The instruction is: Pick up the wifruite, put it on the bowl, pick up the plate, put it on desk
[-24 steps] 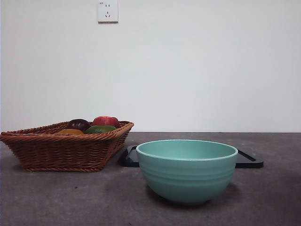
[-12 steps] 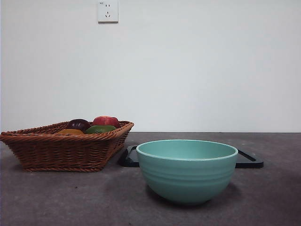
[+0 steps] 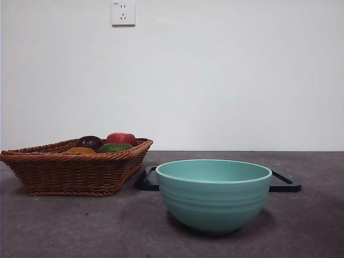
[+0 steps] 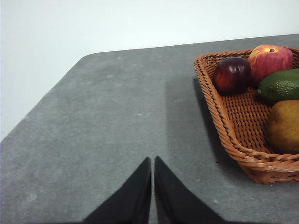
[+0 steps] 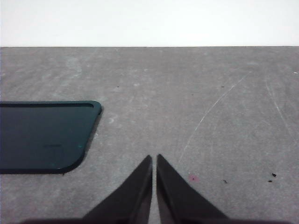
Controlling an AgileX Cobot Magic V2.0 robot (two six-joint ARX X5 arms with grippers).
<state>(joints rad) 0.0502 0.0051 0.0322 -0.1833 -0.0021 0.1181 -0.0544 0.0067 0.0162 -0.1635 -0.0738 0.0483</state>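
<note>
Inside the wicker basket [image 4: 243,126], at its near corner in the left wrist view, lies the wifruite [image 4: 283,127], a dull brownish-orange oval with a faintly speckled skin. Close by it sits a bumpy green avocado [image 4: 280,85], with a red apple [image 4: 271,59] and a dark purple fruit [image 4: 232,74] beyond. From the front, the basket stands at about nine o'clock of the mint-green bowl [image 3: 214,194], which has faint ridges and a pale rim and rests on the grey worktop [image 3: 80,226]. A glossy black tray [image 5: 44,135] lies behind the bowl. The left gripper [image 4: 153,163] hovers over bare worktop beside the basket, fingers pressed together; the right gripper [image 5: 154,161] hangs near the tray, fingers likewise closed and empty.
</note>
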